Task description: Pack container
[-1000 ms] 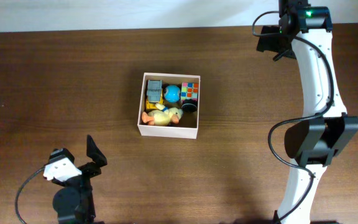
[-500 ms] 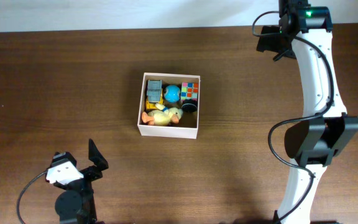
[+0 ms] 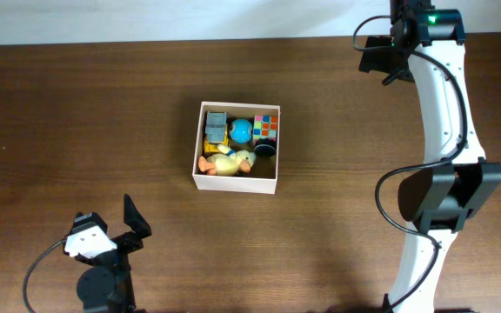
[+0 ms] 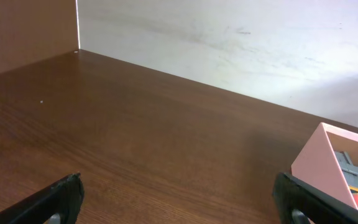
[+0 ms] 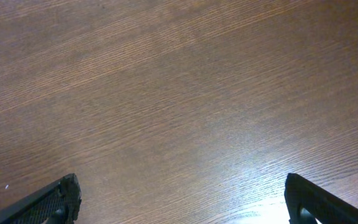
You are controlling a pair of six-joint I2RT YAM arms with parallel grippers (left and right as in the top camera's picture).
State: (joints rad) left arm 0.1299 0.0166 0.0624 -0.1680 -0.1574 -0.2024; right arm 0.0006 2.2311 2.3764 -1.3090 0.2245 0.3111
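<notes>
- A dark brown wooden table (image 3: 76, 113) is seen around the container (image 3: 235, 183) on every side, and a white wall (image 3: 146, 17) runs along the table edge beyond the container
- The left gripper (image 4: 179, 202) is found well apart from the container, toward the near edge and off to its left; its fingers (image 4: 61, 198) are spread wide with only wood between them, and nothing is pinched
- In the left wrist view a corner of the container is caught at the right edge, ahead of that gripper's right finger, with bare wood between them
- The right gripper (image 5: 182, 199) is held well to the right of the container, close to the far edge by the wall; its jaws are likewise spread wide over plain wood grain and nothing is held
- The white right arm (image 3: 442, 96) and its black cable (image 3: 385, 204) are kept far to the right of the container
- The container is set near the middle of the table, upright and open at the top; it is a square, shallow box with white outer walls
- Inside it, a yellow duck (image 3: 231, 162) is lain along the near wall, a grey toy (image 3: 216, 126) is placed in the far left corner, a blue ball (image 3: 241, 131) beside it, a multicoloured cube (image 3: 266, 128) in the far right corner, and a small black round piece (image 3: 265, 149) just in front of the cube
- The toys are packed touching one another, so little of the floor is shown
</notes>
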